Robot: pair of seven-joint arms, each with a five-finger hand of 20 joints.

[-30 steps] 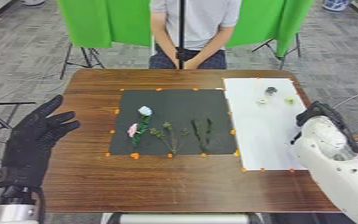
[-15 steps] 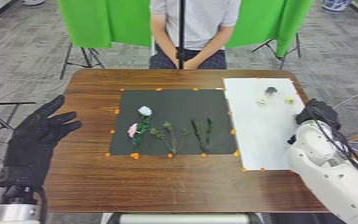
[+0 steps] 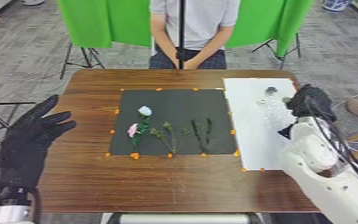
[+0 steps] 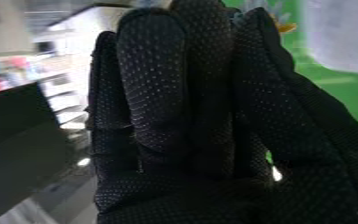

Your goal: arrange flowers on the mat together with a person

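Mat point(image 3: 177, 106), one white flower point(image 3: 145, 110), one pink flower point(image 3: 132, 130) (both on it)

From where I sat far off, I had one eye up on the robot's head, looking ahead and down from high over the near side, so I saw the whole top of the table point(image 3: 175, 192) and the green cloth point(image 3: 104, 22) behind it. My other eye rode on the right arm's wrist, so close that the black glove of the right hand point(image 3: 311, 102) looked huge, and it peeked along the hand point(image 4: 184, 145) and past it into the room. Both eyes saw that same hand and some green cloth.
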